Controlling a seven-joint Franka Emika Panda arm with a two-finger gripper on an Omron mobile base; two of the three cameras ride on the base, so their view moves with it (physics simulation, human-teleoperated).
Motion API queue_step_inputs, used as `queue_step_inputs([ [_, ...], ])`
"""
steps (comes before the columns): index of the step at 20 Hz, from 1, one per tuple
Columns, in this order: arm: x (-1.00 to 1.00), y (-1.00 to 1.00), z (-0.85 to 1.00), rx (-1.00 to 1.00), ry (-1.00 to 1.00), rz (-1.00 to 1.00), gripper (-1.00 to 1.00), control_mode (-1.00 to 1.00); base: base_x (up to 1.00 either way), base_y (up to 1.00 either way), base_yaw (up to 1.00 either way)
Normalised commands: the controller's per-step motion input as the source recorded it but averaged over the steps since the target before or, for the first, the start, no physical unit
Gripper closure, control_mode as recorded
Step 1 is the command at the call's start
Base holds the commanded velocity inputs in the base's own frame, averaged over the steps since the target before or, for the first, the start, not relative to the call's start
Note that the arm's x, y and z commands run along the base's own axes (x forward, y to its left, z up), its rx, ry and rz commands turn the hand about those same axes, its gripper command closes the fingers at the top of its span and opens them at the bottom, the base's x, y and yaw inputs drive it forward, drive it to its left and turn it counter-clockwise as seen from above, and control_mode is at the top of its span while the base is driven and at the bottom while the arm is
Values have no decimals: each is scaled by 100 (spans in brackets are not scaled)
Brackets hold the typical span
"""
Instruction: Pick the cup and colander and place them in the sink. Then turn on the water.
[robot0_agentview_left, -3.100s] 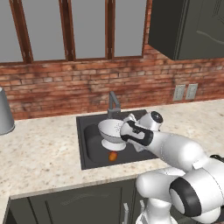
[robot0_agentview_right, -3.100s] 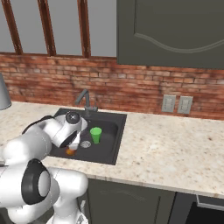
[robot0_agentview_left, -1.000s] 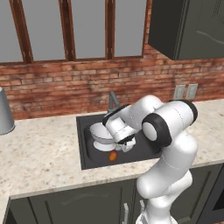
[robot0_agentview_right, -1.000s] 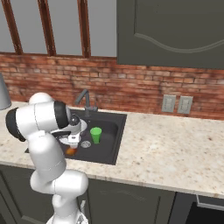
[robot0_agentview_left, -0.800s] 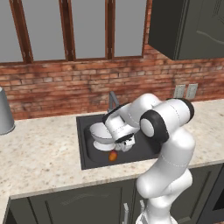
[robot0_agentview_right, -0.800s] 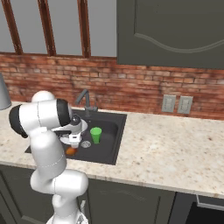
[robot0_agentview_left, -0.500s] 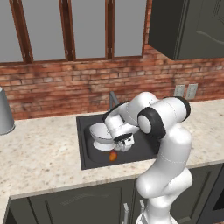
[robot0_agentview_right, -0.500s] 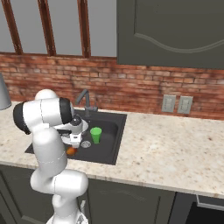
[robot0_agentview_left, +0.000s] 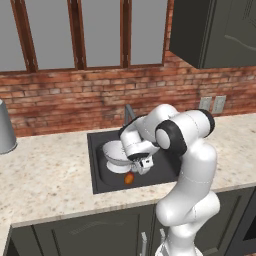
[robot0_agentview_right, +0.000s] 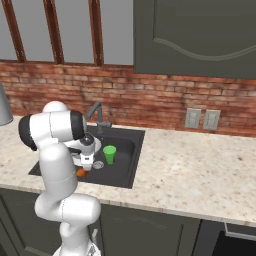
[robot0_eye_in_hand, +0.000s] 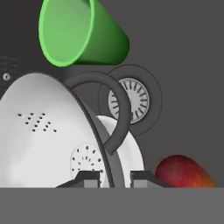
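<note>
The white perforated colander (robot0_agentview_left: 113, 154) is low inside the dark sink (robot0_agentview_left: 96, 172), tilted in the hand view (robot0_eye_in_hand: 39, 131). My gripper (robot0_agentview_left: 142, 165) (robot0_eye_in_hand: 113, 179) is shut on its rim beside the grey loop handle (robot0_eye_in_hand: 114, 109); the fingertips (robot0_eye_in_hand: 87, 177) sit on either side of the rim. The green cup (robot0_agentview_right: 109, 154) stands upright in the sink (robot0_agentview_right: 125, 167), just right of the colander and near the round drain (robot0_eye_in_hand: 130, 100); its open mouth faces the hand camera (robot0_eye_in_hand: 78, 33). The faucet (robot0_agentview_left: 129, 112) (robot0_agentview_right: 97, 114) rises behind the basin, and no stream shows.
A red-orange fruit (robot0_agentview_left: 129, 177) (robot0_eye_in_hand: 183, 171) lies on the sink floor near the front wall. A large grey metal cylinder (robot0_agentview_left: 4, 134) stands on the counter far left. A dark wall cabinet (robot0_agentview_left: 215, 30) hangs above the right counter. A brick wall backs the counter.
My arm's elbow has swung up and toward the wall while the hand stayed in the sink. The colander has shifted slightly left, still gripped. The cup has not moved.
</note>
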Motion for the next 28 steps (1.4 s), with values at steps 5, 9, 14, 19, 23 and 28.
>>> queue_step_inputs([
  [5,0,0,-4,0,0,0,100,-100,0,0,0],
  [9,2,0,-4,0,0,0,100,-100,0,0,0],
  [14,15,1,-11,0,0,0,100,-100,0,0,0],
  [19,17,3,-7,0,0,0,100,-100,0,0,0],
  [23,3,2,-2,0,0,0,100,-100,0,0,0],
  [28,0,0,0,0,0,3,100,-100,0,0,0],
])
